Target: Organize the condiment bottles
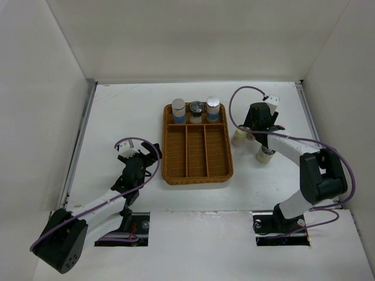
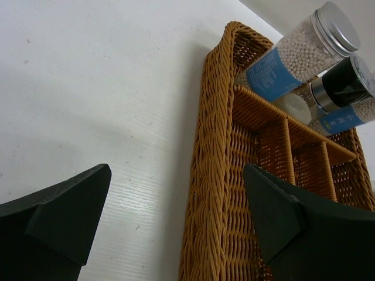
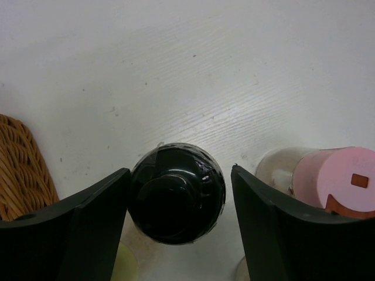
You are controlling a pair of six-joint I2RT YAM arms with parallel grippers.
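Three condiment bottles stand in the wicker tray's back compartment: a white, blue-banded, silver-capped one, a dark-capped one and a second silver-capped one. My right gripper hangs over the bottles on the table right of the tray. In the right wrist view it is open around a dark-capped bottle; the left finger touches the cap and the right one stands just clear. A pink-capped bottle stands right of it and a cream-capped one to its left. My left gripper is open and empty over the table just left of the tray.
The brown wicker divided tray sits mid-table; its three long front compartments hold nothing. Its left rim runs just right of my left gripper. Another bottle stands under my right arm. White walls enclose the table on three sides.
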